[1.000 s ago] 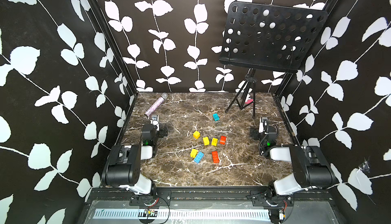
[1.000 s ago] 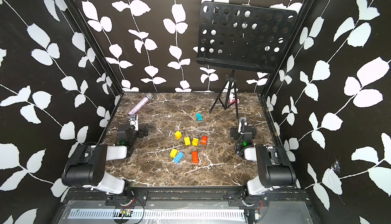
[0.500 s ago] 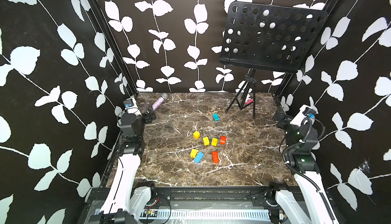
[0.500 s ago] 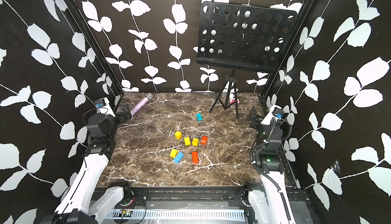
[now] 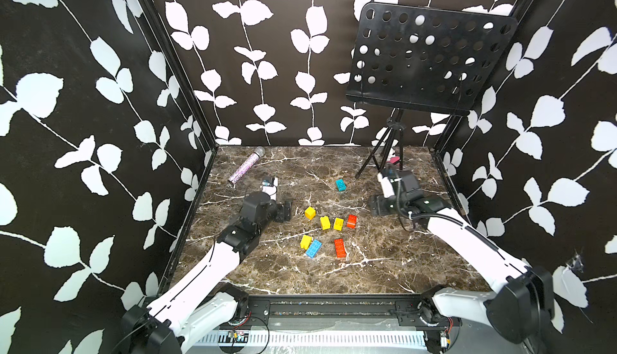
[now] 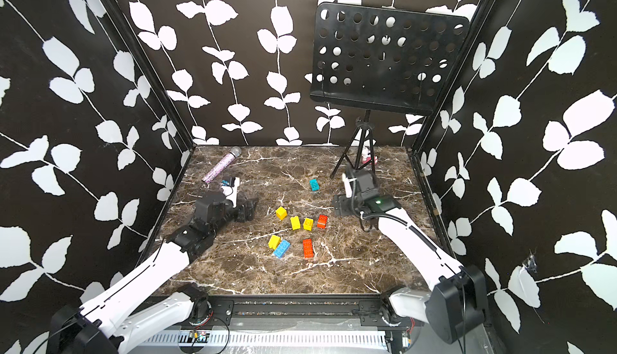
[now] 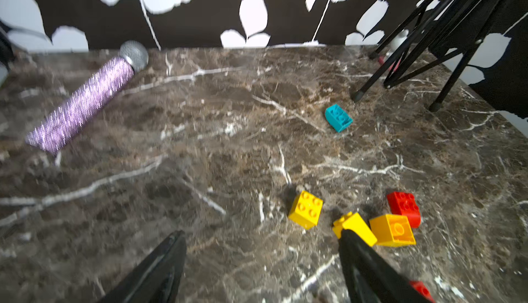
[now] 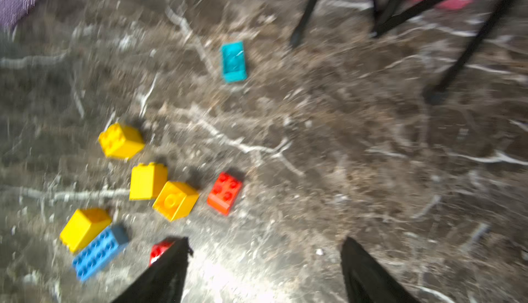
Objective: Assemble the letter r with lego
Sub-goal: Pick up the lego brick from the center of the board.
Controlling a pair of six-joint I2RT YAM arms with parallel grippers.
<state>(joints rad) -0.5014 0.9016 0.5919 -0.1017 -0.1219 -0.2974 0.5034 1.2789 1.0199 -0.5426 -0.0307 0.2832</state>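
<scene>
marble (image 5: 400, 268); lego (image 5: 351, 221): 4 yellow (image 5: 310, 213), 2 red (image 5: 340, 247), 1 blue (image 5: 313, 248), 1 teal (image 5: 341, 185); jaws apart, empty

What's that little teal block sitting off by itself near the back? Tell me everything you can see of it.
The teal brick is a small oblong block of glossy plastic, with its hollow underside facing up. It lies on the marble tabletop, alone, farther back than the other bricks and just short of a foot of the music stand. Nothing but the table touches it.
</scene>
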